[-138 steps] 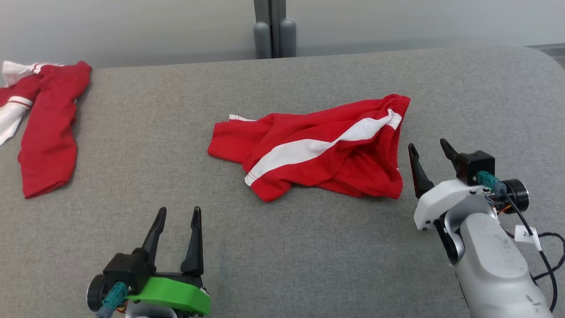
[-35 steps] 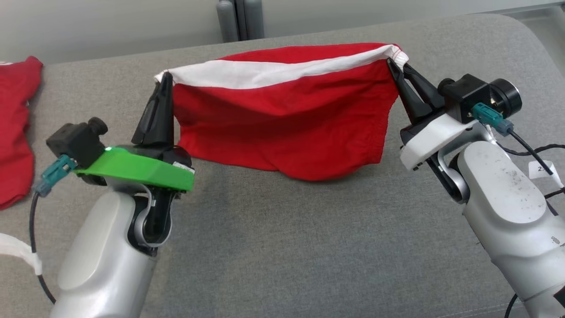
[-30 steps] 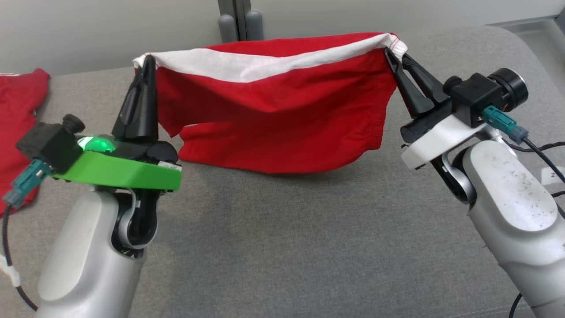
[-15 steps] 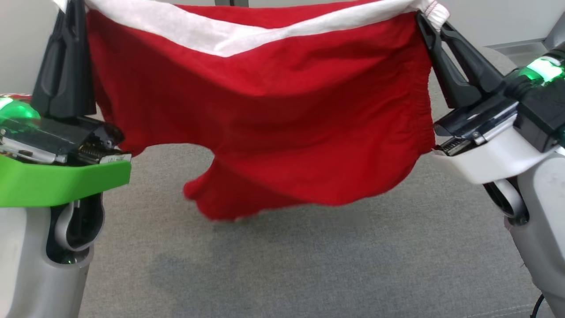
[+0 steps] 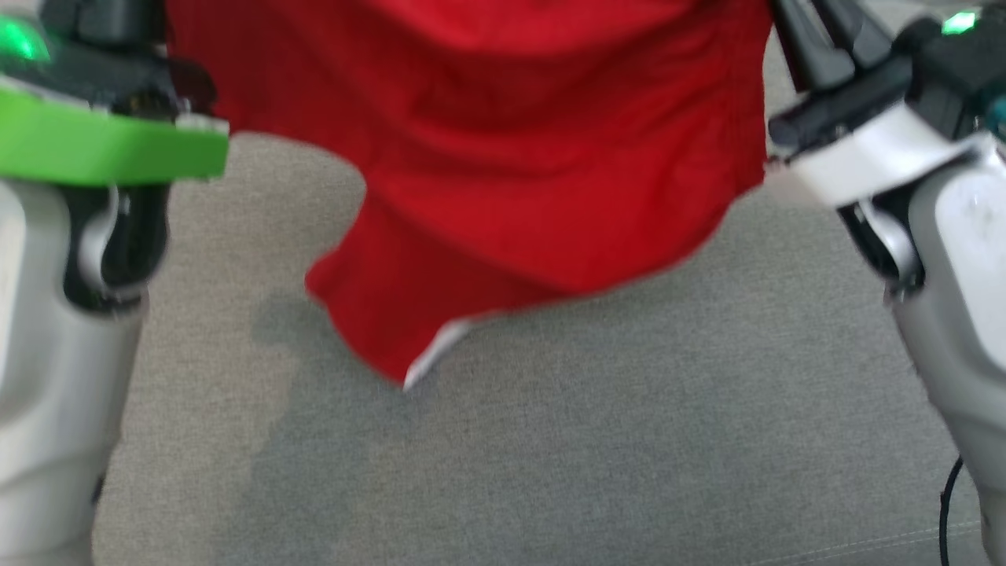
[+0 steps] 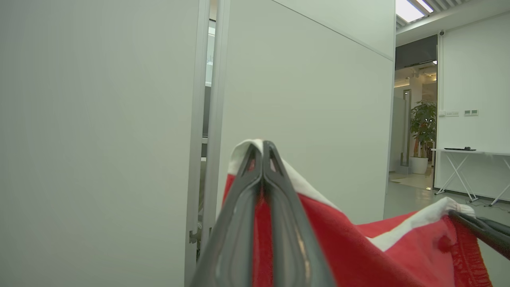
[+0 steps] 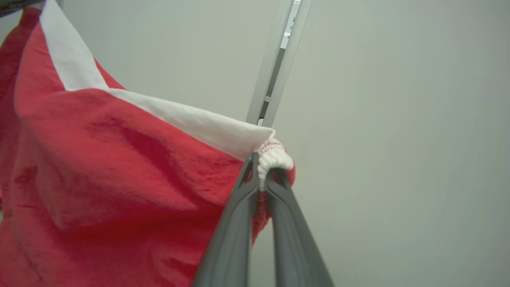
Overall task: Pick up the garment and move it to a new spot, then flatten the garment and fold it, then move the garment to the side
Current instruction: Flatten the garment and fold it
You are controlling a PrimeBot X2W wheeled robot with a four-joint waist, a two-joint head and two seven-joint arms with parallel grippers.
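Evidently the garment (image 5: 519, 157) hung clear of the grey surface (image 5: 629, 456), stretched between both arms, its lowest corner toward 7 o'clock in the head view. This hold was judged to spread the cloth for laying flat elsewhere. The left gripper (image 6: 263, 146) was clamped on the white-banded corner. The right gripper (image 7: 263, 165) pinched the gathered waistband end. The head view gave drape and clearance. The wrist views gave fingertips closed on cloth, with pale wall panels (image 6: 99, 119) behind.
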